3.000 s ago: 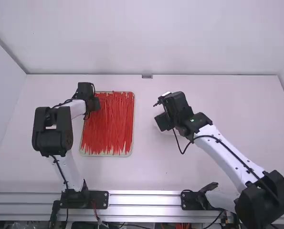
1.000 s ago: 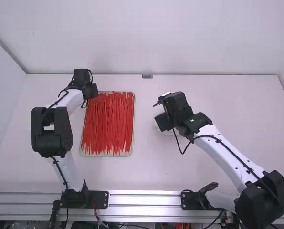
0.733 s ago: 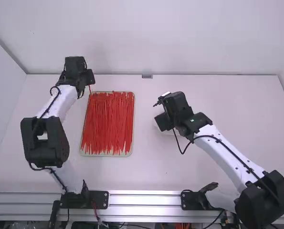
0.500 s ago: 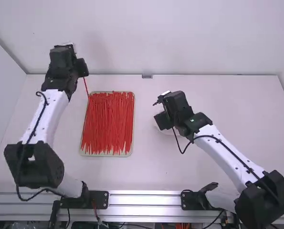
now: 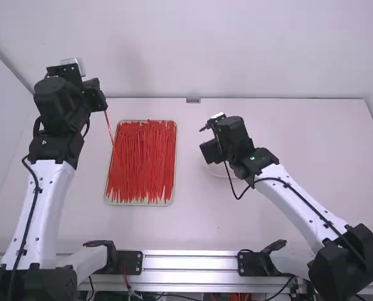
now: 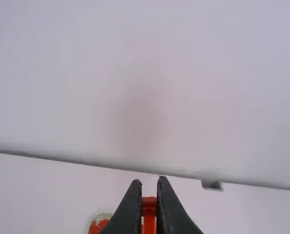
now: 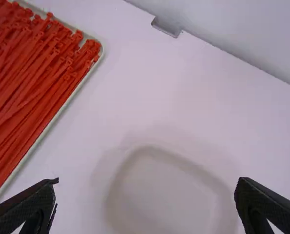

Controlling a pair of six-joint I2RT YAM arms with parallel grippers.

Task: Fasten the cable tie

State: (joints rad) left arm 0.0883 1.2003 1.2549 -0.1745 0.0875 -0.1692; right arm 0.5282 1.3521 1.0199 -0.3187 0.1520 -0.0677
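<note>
Left gripper (image 5: pixel 100 106) high over far-left corner of desk (image 5: pixel 311 132), clamped on one red cable tie (image 5: pixel 109 128); tie dangles. Right gripper (image 7: pixel 147 209) fingers spread wide above white dish (image 7: pixel 164 195), mid-desk. Tray (image 5: pixel 139 203) of loose ties (image 5: pixel 142 160) left of dish.

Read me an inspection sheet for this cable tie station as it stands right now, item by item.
Surface: white table, plain.
Job's things: pile of red cable ties lying in a tray; one single red cable tie hanging from the left gripper, its lower end near the tray's far left corner.
Clutter: shallow white dish to the right of the tray, nothing seen in it.
Grippers: left gripper high above the table, shut on the single tie; right gripper open, over the dish.
Cables: black cable along the right arm, black left-arm cable.
Surroundings: white walls; small grey bracket at the table's back edge.
</note>
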